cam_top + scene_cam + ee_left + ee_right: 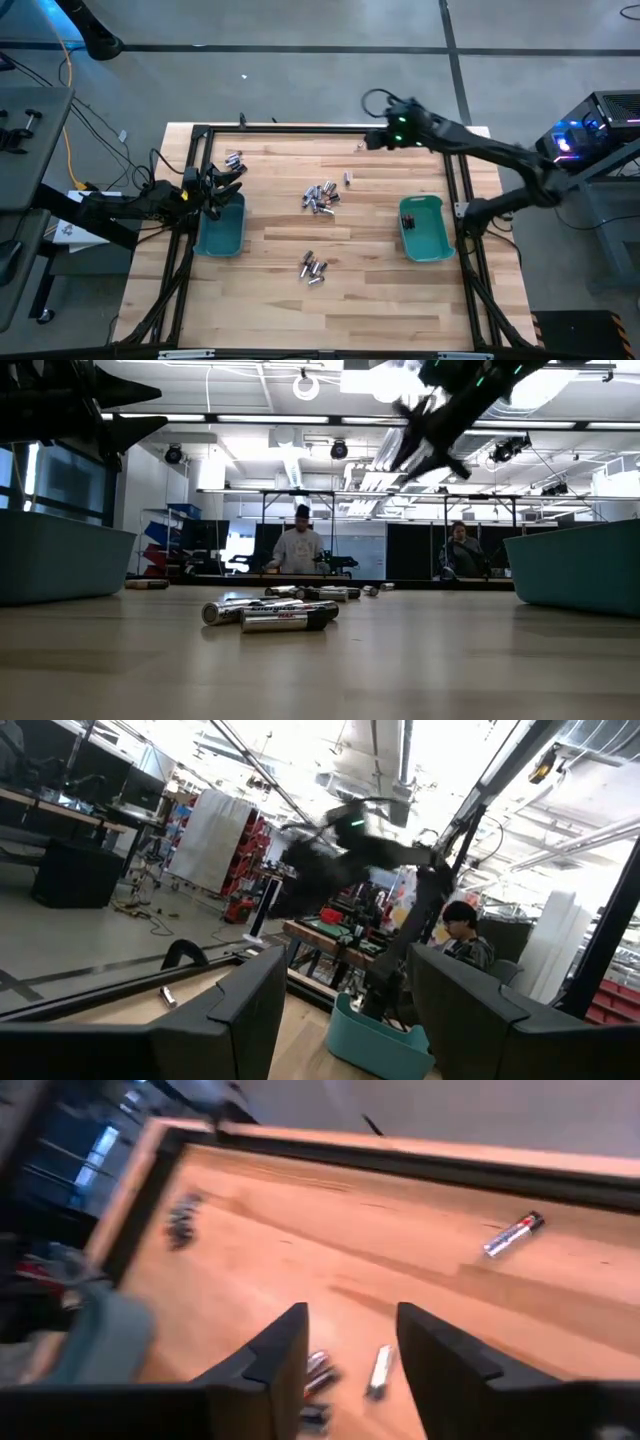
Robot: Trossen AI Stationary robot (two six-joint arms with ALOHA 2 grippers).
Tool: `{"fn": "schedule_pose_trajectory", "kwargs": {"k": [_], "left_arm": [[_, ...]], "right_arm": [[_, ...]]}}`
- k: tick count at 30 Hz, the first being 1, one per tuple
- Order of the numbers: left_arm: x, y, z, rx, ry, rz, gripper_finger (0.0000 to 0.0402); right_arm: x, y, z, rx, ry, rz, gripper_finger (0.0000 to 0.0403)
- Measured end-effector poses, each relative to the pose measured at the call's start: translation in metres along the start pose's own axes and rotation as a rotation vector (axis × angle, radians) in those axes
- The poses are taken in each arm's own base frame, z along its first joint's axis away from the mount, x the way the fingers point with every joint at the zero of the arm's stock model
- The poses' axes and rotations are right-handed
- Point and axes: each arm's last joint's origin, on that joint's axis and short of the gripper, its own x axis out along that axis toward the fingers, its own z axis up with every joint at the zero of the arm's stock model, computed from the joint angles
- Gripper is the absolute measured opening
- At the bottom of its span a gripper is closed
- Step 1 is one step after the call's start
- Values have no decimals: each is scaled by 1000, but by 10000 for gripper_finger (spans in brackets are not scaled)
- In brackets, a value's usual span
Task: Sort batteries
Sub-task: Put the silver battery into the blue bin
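Observation:
Small silvery and dark batteries lie on the wooden table: a pile at the middle, a smaller pile nearer the front, a few at the far left, and single ones. My right gripper hangs open in the air over the table's far edge with nothing between its fingers. My left gripper waits open above the left teal bin and holds nothing.
A second teal bin stands at the right, with a dark and red thing inside near its far left corner. A black frame runs along the table's far and side edges. People sit at benches beyond the table.

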Motion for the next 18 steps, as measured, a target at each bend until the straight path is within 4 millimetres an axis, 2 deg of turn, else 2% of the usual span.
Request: {"fn": "schedule_pose_trajectory", "kwargs": {"k": [4,8,14,18], "left_arm": [[0,0,0,-1,0,0,202],[0,0,0,-38,0,0,202],[0,0,0,-79,0,0,202],[0,0,0,-80,0,0,202]], "right_arm": [[53,-24,12,42,85,-111,191],[94,-41,25,117,147,-203,212],[135,-59,41,163,255,-375,218],[157,-63,49,175,296,-421,217]]}}
